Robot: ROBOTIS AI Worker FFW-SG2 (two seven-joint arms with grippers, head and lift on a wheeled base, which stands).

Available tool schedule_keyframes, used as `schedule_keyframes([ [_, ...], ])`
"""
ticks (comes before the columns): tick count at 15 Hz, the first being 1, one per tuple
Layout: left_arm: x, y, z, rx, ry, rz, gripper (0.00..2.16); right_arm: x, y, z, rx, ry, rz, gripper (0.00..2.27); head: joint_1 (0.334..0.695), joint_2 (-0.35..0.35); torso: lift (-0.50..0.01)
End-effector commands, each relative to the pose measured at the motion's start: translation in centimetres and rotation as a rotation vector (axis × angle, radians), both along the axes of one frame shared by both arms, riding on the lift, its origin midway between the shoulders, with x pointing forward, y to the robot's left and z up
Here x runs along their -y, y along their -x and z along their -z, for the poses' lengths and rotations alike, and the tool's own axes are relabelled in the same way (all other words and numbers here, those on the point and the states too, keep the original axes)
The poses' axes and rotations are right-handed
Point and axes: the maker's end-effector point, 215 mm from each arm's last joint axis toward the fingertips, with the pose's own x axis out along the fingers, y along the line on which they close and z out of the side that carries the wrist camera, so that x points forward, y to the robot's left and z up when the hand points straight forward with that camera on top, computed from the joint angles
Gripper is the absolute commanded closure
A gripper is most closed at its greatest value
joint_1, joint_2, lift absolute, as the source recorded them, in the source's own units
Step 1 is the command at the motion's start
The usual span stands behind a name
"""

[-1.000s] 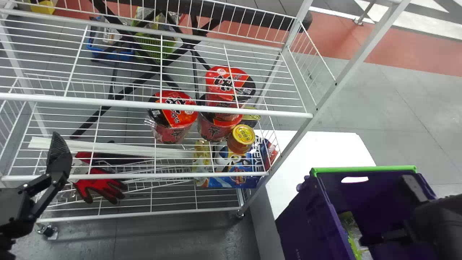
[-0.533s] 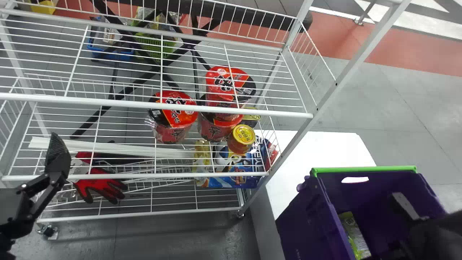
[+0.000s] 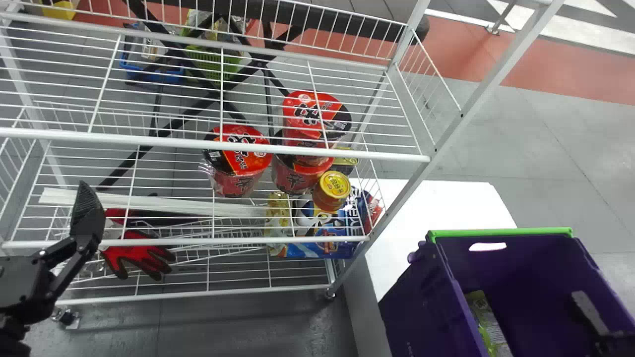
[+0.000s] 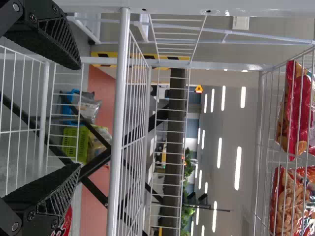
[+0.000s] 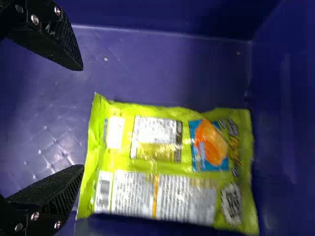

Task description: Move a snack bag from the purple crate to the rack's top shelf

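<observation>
Spread wide, with nothing between them, the fingers of my right gripper (image 5: 81,117) are inside the purple crate (image 3: 421,297), at four o'clock in the head view. Near their tips the green snack bag (image 5: 167,162) lies flat on the crate's floor; from my fingers it sits towards nine o'clock in that view. So I judge the job barely begun: I'm at the bag, but have no grip on it. Closing, lifting, carrying and setting down are all left to do. Farther out, the rack (image 3: 149,141) stands at ten o'clock from the crate. Red packets (image 4: 283,196) show through high wire, perhaps the top shelf, though I see it poorly. At eight o'clock my left gripper (image 4: 79,116) waits by the rack, open and empty.
</observation>
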Motion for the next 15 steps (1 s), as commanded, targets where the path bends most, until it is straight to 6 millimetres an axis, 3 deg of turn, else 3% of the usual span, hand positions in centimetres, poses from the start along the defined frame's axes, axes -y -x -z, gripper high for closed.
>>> schedule_keyframes([
  [1, 0.1, 0.1, 0.3, -0.003, -0.001, 0.006, 0.11, 0.5, 0.1, 0.6, -0.006, 0.021, 0.092, 0.11, 0.695, -0.35, -0.455],
  [5, 0.3, 0.1, 0.6, -0.009, 0.003, 0.013, 0.11, 0.0, -2.0, 1.1, -0.042, 0.045, 0.158, 0.1, 0.695, -0.35, -0.455],
  [8, 0.2, 0.3, 0.7, -0.011, 0.005, 0.01, 0.11, -0.5, -3.0, 3.2, -0.054, 0.132, 0.115, 0.11, 0.695, -0.35, -0.455],
  [15, -0.3, 0.6, 1.6, -0.03, 0.002, 0.002, 0.11, 0.9, -4.6, 4.6, -0.043, 0.25, 0.008, 0.11, 0.695, -0.35, -0.455],
])
